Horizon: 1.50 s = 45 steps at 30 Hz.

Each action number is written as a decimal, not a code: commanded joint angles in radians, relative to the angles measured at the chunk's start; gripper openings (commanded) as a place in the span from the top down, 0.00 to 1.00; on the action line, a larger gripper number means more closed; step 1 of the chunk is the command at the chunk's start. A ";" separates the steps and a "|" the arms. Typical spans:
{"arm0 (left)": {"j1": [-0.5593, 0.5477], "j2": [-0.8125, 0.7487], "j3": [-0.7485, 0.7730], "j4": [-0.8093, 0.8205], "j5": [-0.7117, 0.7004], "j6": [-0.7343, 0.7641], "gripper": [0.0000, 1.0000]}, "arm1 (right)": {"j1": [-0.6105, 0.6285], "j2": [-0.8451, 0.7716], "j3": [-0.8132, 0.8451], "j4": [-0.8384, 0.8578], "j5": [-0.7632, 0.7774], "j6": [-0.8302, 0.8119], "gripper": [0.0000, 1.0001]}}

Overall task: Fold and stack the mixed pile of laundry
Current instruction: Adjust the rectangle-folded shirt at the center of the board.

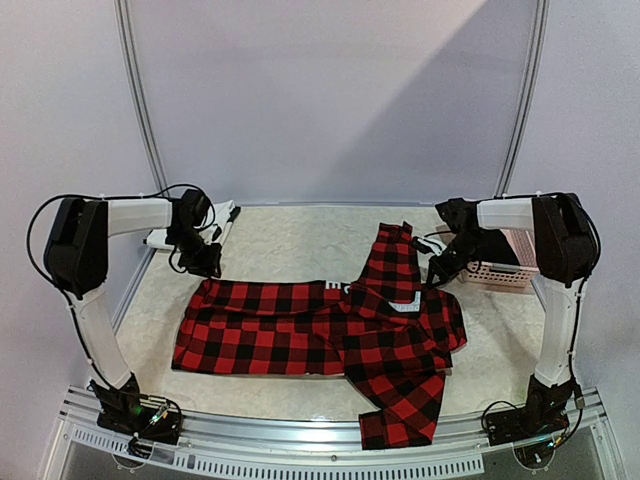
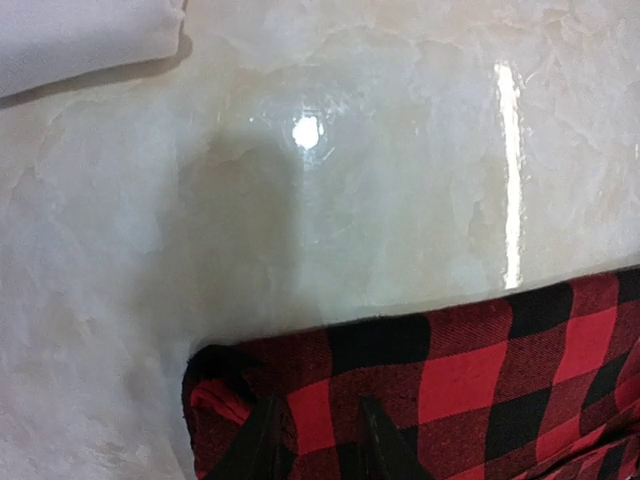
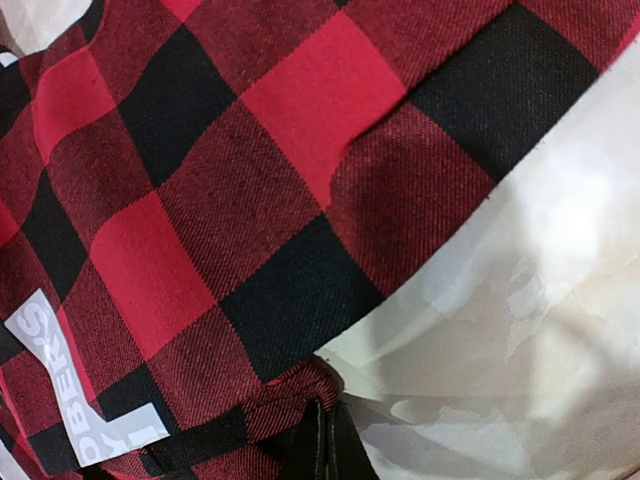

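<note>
Red-and-black checked flannel shirt (image 1: pixel 300 330) lies spread across the middle of the marble-patterned table (image 1: pixel 290 235), its body running from 9 o'clock toward 3 o'clock, with 1 part reaching toward 6 o'clock and another toward 12 o'clock. The left gripper (image 2: pixel 318 425) sits over the shirt's corner at 9 o'clock; its 2 fingers (image 2: pixel 265 450) stand slightly apart with checked cloth between them, and I cannot tell whether they pinch it. The right gripper (image 3: pixel 322 440) is clenched on the shirt's edge at about 2 o'clock, near a white label (image 3: pixel 70 400). Folded white cloth (image 1: pixel 168 238) rests at 10 o'clock. A pink perforated basket (image 1: pixel 497 272) stands at 3 o'clock.
</note>
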 commanded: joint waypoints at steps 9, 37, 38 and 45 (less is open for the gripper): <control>0.044 0.107 0.005 -0.004 -0.019 -0.030 0.71 | 0.002 0.003 0.013 0.058 0.145 0.066 1.00; -0.388 -0.332 -0.057 0.224 -0.068 0.017 0.55 | 0.033 -0.108 0.283 0.045 0.078 0.173 0.36; -0.404 -0.328 -0.055 0.222 -0.066 0.008 0.55 | 0.035 -0.048 0.335 0.040 0.087 0.190 0.35; -0.478 -0.332 -0.057 0.189 -0.082 -0.008 0.55 | 0.038 0.252 0.656 0.061 0.244 0.313 0.30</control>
